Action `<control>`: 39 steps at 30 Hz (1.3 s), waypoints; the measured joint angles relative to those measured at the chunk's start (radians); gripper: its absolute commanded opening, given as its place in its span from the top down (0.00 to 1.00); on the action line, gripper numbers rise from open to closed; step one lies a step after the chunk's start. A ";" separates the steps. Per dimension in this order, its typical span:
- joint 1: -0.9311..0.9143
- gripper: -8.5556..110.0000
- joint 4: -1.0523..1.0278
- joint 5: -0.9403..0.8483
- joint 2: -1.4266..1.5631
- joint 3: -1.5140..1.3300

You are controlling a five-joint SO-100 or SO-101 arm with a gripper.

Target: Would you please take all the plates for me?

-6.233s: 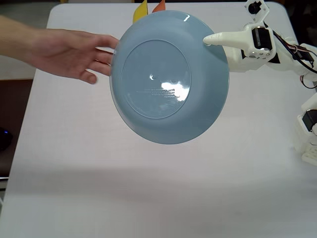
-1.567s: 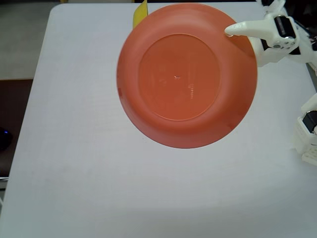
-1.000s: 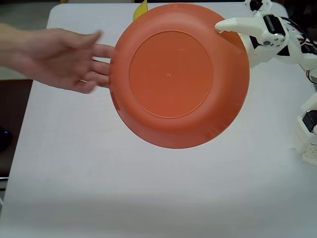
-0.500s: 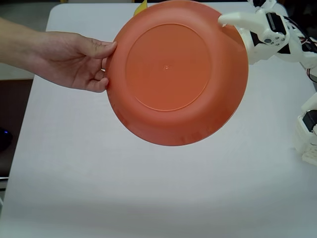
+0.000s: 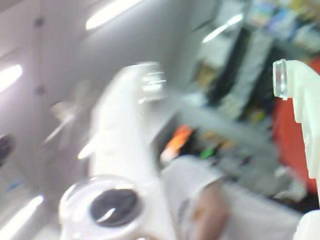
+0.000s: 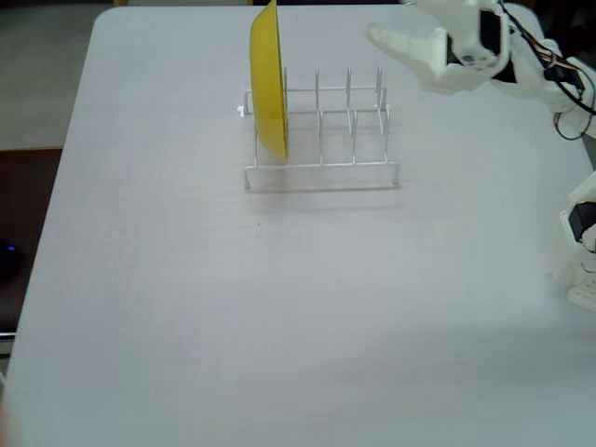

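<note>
My jaws (image 6: 396, 26) are hanging open and empty above the right end of the white wire rack (image 6: 321, 140). The yellow plate (image 6: 268, 79) is standing on edge in the leftmost slot, well to my left in the fixed view, its face toward me. Three slots between us are lying open, and the tabletop (image 6: 279, 307) around is giving room

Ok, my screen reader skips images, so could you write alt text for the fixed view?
A yellow plate stands on edge in the leftmost slot of a white wire rack on a pale table. The rack's other slots are empty, and the robot's white end effector hovers empty at upper right.
</note>
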State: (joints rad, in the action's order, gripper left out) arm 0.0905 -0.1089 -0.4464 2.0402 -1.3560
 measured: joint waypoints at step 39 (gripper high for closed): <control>-0.480 0.65 -0.419 0.002 -0.732 0.451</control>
State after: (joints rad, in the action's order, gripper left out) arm -0.3896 -0.5277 -0.4449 1.3085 -0.9050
